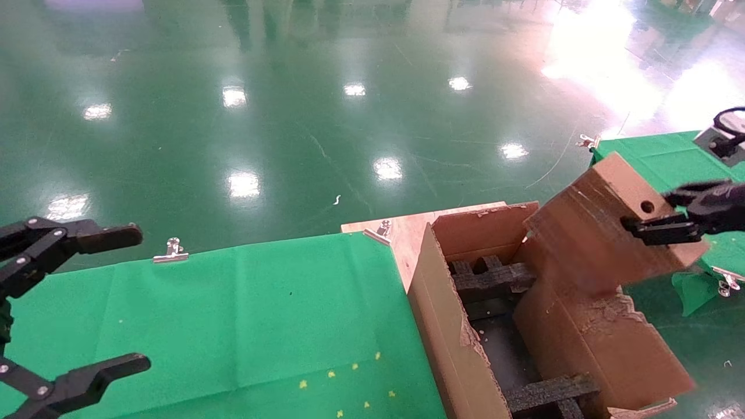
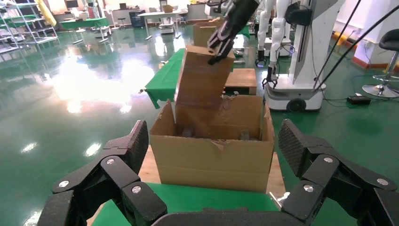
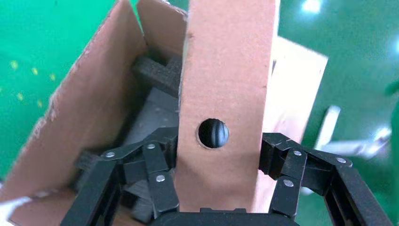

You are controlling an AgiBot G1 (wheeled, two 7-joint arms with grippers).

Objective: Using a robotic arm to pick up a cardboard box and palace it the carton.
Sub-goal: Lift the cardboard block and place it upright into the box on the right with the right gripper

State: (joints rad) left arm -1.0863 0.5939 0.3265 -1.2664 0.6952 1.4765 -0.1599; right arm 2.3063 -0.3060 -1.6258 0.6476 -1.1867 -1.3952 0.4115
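My right gripper (image 1: 657, 227) is shut on the small brown cardboard box (image 1: 605, 233), which has a round hole in one face. The box hangs tilted over the right side of the open carton (image 1: 442, 326), its low end at the carton's mouth. In the right wrist view the box (image 3: 226, 94) fills the middle between my fingers (image 3: 160, 183), above the black foam inserts (image 3: 155, 75). In the left wrist view the box (image 2: 202, 80) leans into the carton (image 2: 211, 155). My left gripper (image 1: 87, 302) is open and empty over the green table at the left.
The carton has torn flaps and black foam inserts (image 1: 495, 279) inside. It sits on a wooden board (image 1: 407, 230) between two green-covered tables (image 1: 233, 314). Metal clips (image 1: 171, 250) hold the cloth. Other robots and tables (image 2: 301, 56) stand far behind the carton.
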